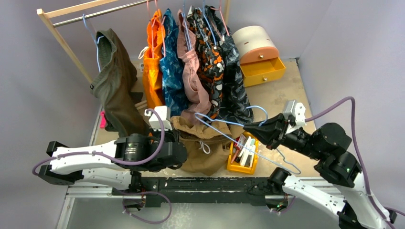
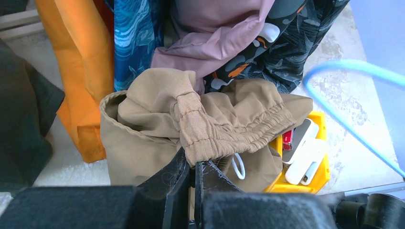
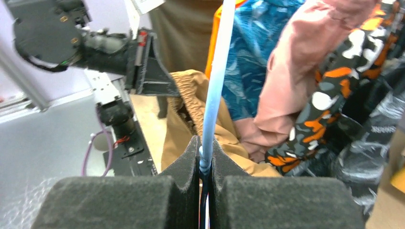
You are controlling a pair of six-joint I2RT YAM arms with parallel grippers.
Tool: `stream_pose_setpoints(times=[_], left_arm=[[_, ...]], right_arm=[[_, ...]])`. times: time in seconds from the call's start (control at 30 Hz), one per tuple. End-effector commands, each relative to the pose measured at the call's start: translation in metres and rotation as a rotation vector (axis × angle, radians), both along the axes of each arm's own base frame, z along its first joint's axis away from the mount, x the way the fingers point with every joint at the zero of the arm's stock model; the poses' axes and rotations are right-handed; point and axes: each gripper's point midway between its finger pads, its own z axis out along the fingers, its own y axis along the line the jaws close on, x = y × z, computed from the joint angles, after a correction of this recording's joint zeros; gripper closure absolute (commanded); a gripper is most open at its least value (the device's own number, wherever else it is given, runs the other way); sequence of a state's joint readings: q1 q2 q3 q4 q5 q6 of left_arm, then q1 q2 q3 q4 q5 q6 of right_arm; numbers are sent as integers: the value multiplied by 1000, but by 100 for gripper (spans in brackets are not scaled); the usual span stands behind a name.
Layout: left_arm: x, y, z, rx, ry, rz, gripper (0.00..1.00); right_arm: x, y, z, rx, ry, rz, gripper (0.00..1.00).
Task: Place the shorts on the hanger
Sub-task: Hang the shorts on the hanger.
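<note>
Top external view: the shorts (image 1: 200, 152) sit in a crumpled heap at the 6 o'clock edge of the table (image 1: 282, 98), under the row of clothes hanging on the rack (image 1: 71, 10). The left gripper (image 1: 177, 143) meets the heap from 9 o'clock. The right gripper (image 1: 248, 128) comes in from 3 o'clock, carrying the hanger (image 1: 217, 128). The hanger's long wire slants across the top of the shorts, from 10 o'clock down to 4 o'clock.

Left wrist view: the left gripper (image 2: 195, 164) has its jaws pressed together on the gathered waistband of the shorts (image 2: 143, 138), with the fabric bunched just above the fingertips. A yellow bin (image 2: 321, 171) touches the shorts at 3 o'clock, and a curve of the hanger (image 2: 353, 64) shows at 2 o'clock.

Right wrist view: the right gripper (image 3: 204, 148) is clamped tight on the hanger (image 3: 217, 81), whose blue wire runs up to 12 o'clock. The shorts (image 3: 191, 95) lie just behind the wire.
</note>
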State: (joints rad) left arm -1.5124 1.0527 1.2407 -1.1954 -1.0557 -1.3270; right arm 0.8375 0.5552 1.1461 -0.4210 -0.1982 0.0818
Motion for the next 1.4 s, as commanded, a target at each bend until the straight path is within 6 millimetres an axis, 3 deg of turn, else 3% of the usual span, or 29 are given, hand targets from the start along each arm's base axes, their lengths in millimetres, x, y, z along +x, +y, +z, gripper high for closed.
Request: stream_pose_setpoints(times=[0.0,0.23,0.53,0.7,0.87,1.1,1.2,1.37], left_arm=[[6,5,24,18,-62,-2,100],[7,0,24,53,-67,-4,100],[6,-4,24,62,-61,-13,100],[5,-10,29,56,-54,-29,100],[0,-31,40,15,-37,-94,100],[-7,-68,75,-75,-45,-201,100],[-8,-78,85,-99,-51,-230,100],[-10,-86,91,-126,-55,-252,100]], right_arm=[[-31,18,9,-25,-59,223,100],[-38,31,-13,-79,-11,312,100],[-1,39,-36,-115,26,174,100],[10,45,-36,-110,10,150,100],[20,57,-37,-80,1,150,100],[40,89,-52,-73,3,187,100],[53,93,-51,-33,-5,136,100],[57,89,-20,168,-75,90,100]])
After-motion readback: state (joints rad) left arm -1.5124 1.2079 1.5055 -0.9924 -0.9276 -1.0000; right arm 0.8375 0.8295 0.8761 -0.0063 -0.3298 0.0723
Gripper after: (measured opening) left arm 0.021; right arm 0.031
